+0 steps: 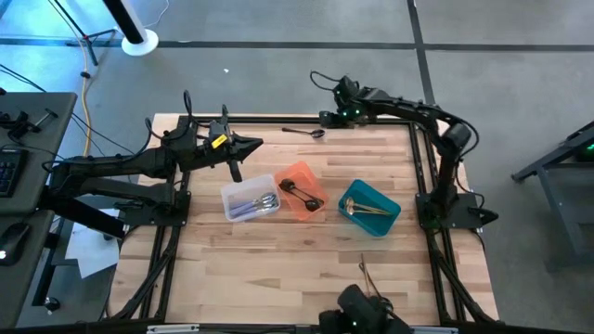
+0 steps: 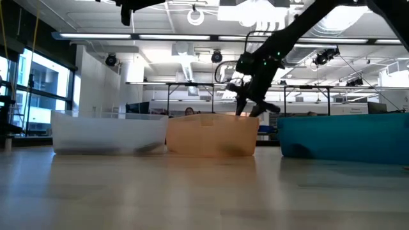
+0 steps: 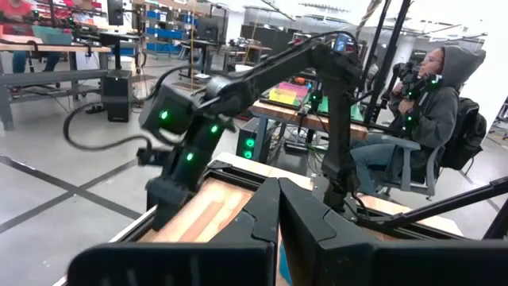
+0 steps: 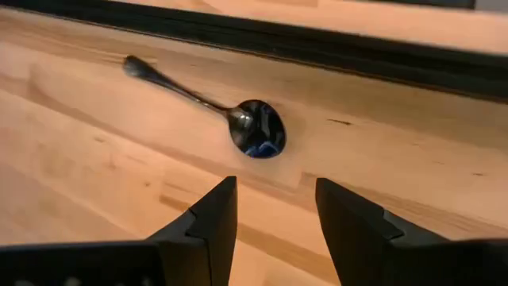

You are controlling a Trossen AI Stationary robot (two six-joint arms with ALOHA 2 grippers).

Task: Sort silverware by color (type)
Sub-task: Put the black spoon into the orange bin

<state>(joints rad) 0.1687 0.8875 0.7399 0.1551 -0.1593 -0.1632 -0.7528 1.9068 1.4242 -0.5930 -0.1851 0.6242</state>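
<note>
My right pincer [image 4: 274, 218] hangs with fingers spread over the far table edge, grabbing nothing; black spoon [image 4: 238, 123] lies just ahead, not touching.

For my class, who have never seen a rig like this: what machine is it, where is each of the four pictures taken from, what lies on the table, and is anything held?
Two dark robot arms work at a wooden table. One picture looks straight down, one looks level across the tabletop, and one sits on each wrist. Three bins stand in a row: the clear bin holds silver cutlery, the orange bin black pieces, the teal bin gold ones. A black spoon lies loose near the far edge. The right tool is open just short of it, holding nothing. The left tool is shut and empty, near the clear bin.
</note>
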